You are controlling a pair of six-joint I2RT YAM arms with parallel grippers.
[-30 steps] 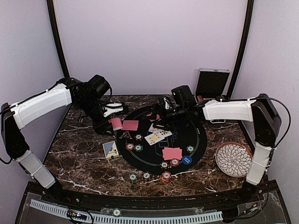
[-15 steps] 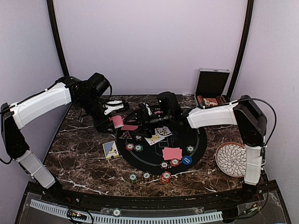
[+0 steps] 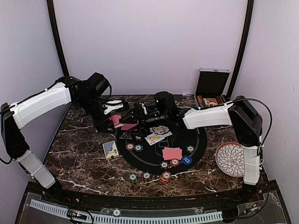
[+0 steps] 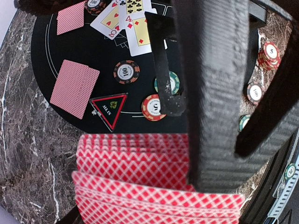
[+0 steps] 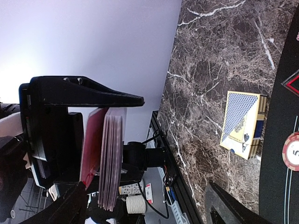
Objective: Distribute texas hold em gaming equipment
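Left gripper [image 3: 113,121], closed tight on a deck [image 4: 140,177] of red-backed cards, holds it in the air above the far-left edge of the round black mat [image 3: 198,135]. Right gripper [image 5: 147,196]: fingers spread wide, with the deck between them in the right wrist view.

Containers. Silver case [image 3: 212,81], lid raised, at the back right of the marble table [image 3: 79,158]; its tray holds red and dark pieces too small to name. Blue card box [image 5: 243,123], flat on the marble just left of the mat; its contents cannot be told. White patterned plate [image 3: 232,158], flat at the near right, beside the mat.

On the mat: face-up cards [image 3: 159,134] near the middle, face-down cards [image 3: 172,153] nearer the bases, a blue button [image 3: 187,160], a triangular marker [image 4: 109,107] and scattered chips [image 4: 126,72]. More chips, among them a red stack [image 3: 165,177], lie on the marble off the mat's near edge.

Arms. Left: elbow out at the far left, white forearm rising toward the back, wrist bent down to the mat. Right: upper link upright at the right, forearm level across the mat's far side, reaching left toward the left gripper.
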